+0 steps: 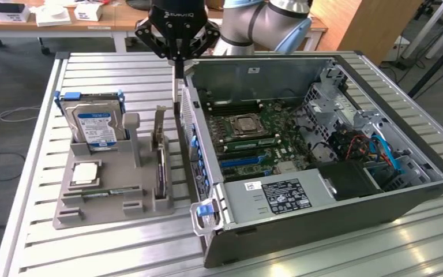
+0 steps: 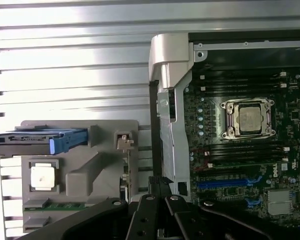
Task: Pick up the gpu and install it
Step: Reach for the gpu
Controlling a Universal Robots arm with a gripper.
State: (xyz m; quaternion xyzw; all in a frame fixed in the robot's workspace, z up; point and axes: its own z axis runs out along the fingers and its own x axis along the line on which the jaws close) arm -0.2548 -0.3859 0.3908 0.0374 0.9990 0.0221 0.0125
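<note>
Gpu stands on edge in a slot of the grey fixture, probably so its top edge can be pinched. The gripper hangs above, beside the open computer case, pinched shut and seemingly empty.

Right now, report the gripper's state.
Gripper: closed, holding nothing; the gpu stands in the gray holder.

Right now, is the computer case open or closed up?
Open: the computer case lies on its side with no panel over it, leaving the motherboard exposed.
</note>
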